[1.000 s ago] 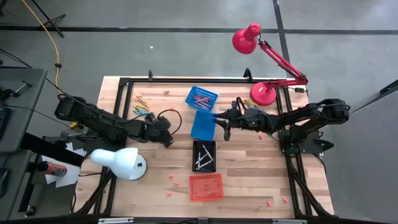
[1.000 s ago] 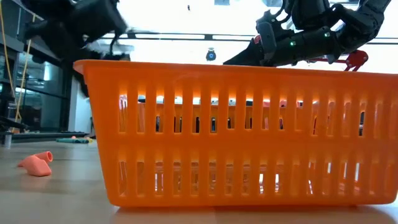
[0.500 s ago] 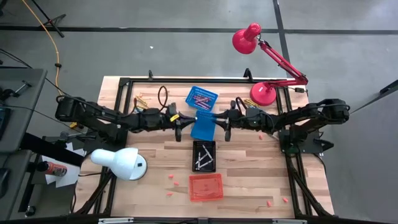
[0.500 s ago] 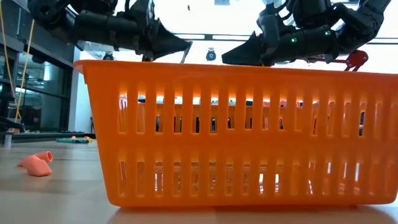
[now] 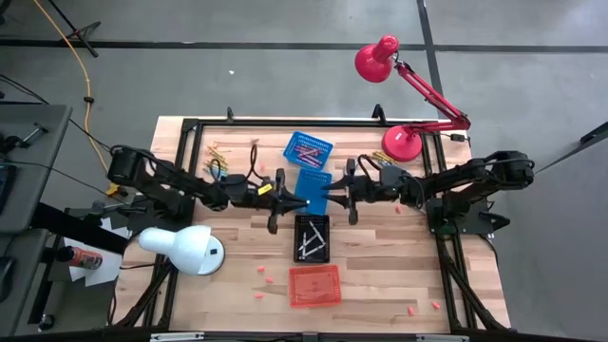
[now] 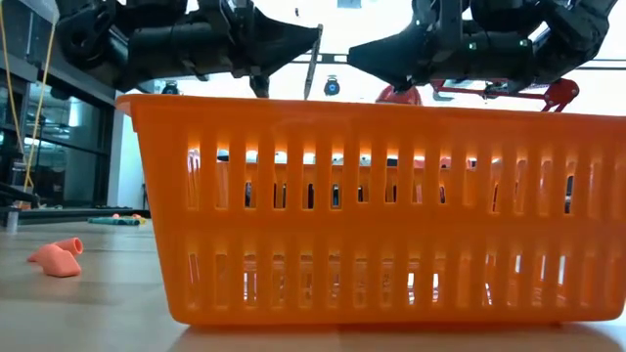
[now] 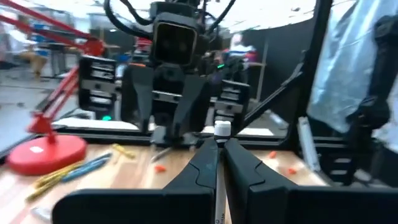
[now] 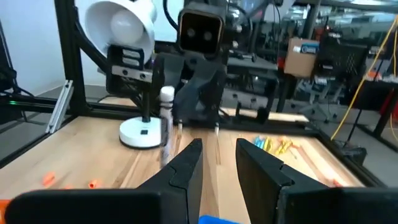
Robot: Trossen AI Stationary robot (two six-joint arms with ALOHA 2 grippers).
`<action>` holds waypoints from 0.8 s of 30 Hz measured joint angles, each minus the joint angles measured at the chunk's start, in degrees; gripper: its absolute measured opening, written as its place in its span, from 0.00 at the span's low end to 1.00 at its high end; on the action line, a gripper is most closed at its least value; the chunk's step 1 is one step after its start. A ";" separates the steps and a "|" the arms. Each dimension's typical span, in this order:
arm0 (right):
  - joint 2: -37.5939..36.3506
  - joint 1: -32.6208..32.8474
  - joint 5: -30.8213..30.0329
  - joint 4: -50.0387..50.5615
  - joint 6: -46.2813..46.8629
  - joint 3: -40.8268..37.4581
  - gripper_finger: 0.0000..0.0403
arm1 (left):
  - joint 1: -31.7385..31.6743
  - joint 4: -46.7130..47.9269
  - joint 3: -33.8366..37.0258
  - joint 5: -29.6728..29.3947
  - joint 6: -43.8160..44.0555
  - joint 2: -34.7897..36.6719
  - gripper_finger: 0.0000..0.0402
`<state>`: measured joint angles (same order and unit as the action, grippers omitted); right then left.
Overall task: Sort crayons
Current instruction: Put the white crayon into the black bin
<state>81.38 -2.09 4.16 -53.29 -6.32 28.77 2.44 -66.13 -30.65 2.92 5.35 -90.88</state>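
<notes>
My left gripper (image 5: 304,201) is shut on a pale grey crayon (image 7: 222,129) in the middle of the table, over the nearer blue basket (image 5: 310,182). The crayon also shows in the low view (image 6: 311,68) and the right wrist view (image 8: 166,124). My right gripper (image 5: 332,195) is open and empty, facing the left one at a short gap; its fingers stand apart in its own wrist view (image 8: 217,155). Loose crayons lie in a pile at the far left (image 5: 219,152) and another at the far right (image 5: 380,157). My left gripper pinches the crayon between its two fingers (image 7: 208,158), which lie across it. The fingers come in about level from the table's left. The crayon's upper end (image 7: 222,128) sticks up past the fingers. It stands nearly upright, slightly tilted, lifted clear of the baskets.
A second blue basket with crayons (image 5: 308,149) stands farther back, a black basket with crayons (image 5: 312,237) nearer, and an orange basket (image 5: 313,285) nearest. A white lamp (image 5: 180,249) stands at the near left, a red lamp (image 5: 401,142) at the far right. Small pink bits (image 5: 268,278) lie near the front.
My left gripper has swung from the left part of the table toward its middle, carrying the crayon, and now faces my right gripper over the nearer blue basket. My right gripper has shifted slightly toward the near edge.
</notes>
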 joint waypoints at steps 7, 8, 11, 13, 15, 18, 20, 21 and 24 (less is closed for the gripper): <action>-0.24 -0.02 -0.02 -1.00 -0.14 0.00 0.23 | 3.46 0.68 -5.94 0.90 14.11 -5.86 0.00; -0.35 -0.02 -0.02 -0.92 -0.14 0.00 0.23 | 4.21 1.47 -7.04 1.14 16.08 -6.38 0.00; -0.69 -0.02 -0.02 -0.63 -0.14 0.00 0.23 | 6.15 6.74 -10.13 0.14 17.07 -6.95 0.00; -1.17 0.00 -0.02 0.21 -0.14 0.00 0.23 | 7.51 9.46 -10.38 -5.59 18.63 -6.77 0.00; -1.88 -0.02 -0.02 1.65 -0.16 -0.02 0.23 | 8.94 10.45 -9.81 -13.76 20.49 -6.75 0.00; -3.10 -0.04 -0.04 3.62 -0.16 -0.02 0.23 | 11.27 10.58 -7.69 -27.33 23.94 -7.19 0.00; -3.39 -0.09 -0.27 3.77 -0.14 -0.02 0.23 | 12.83 10.45 -6.36 -34.08 28.78 -8.14 0.00; -3.45 -0.09 -0.62 3.78 -0.12 -0.02 0.23 | 13.57 10.04 -5.99 -36.39 31.14 -8.93 0.00; -3.48 -0.09 -0.66 3.74 -0.14 -0.02 0.23 | 15.82 9.00 -5.93 -39.33 37.06 -11.42 0.00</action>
<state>77.91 -2.17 3.50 -49.55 -6.46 28.75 18.26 -57.13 -36.59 -36.42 42.41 -102.29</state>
